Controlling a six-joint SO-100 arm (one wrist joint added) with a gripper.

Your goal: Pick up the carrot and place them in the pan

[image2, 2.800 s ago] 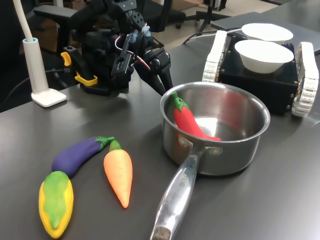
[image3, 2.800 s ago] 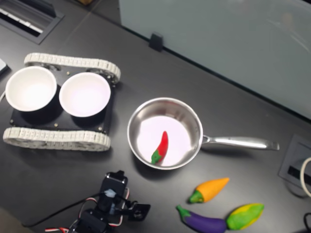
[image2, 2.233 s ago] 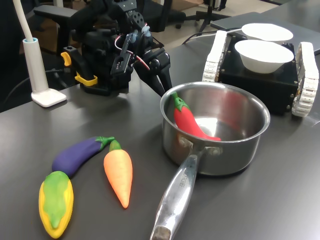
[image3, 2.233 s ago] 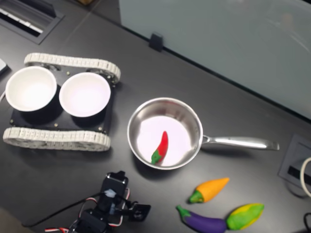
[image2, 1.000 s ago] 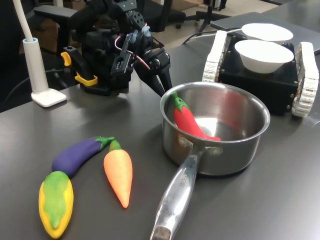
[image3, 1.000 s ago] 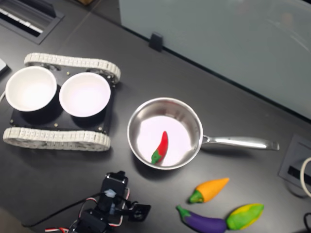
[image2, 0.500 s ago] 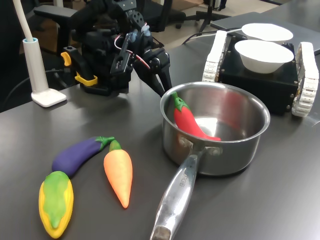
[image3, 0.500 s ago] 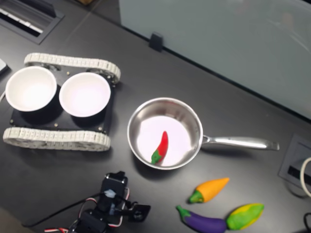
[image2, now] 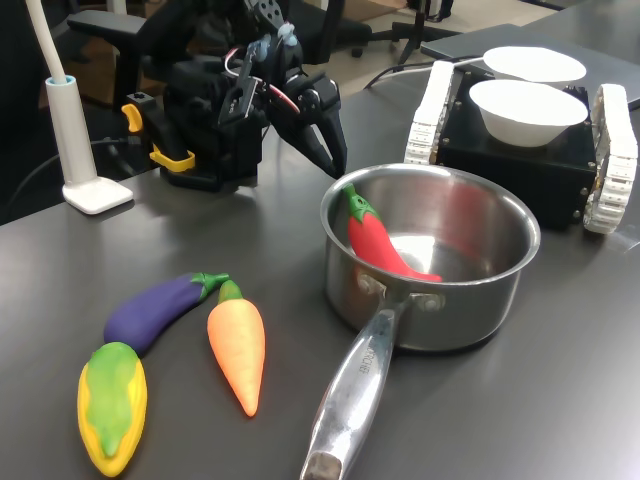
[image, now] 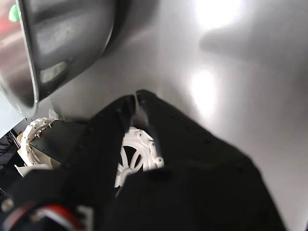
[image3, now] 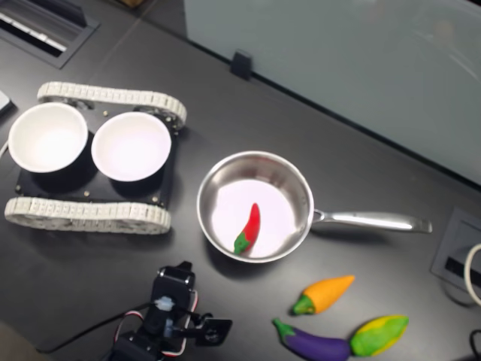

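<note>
Overhead, empty gripper (image2: 336, 160) with jaws together, pointing down just behind the pan (image2: 470, 290).

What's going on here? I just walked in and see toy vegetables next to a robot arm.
The arm is meant to put the carrot into the pan, but has not touched it yet. Its gripper hangs empty, jaws shut, near the pan's rim. The carrot lies on the table beside an eggplant and a corn cob. Only a red chili pepper is in the pan.
</note>
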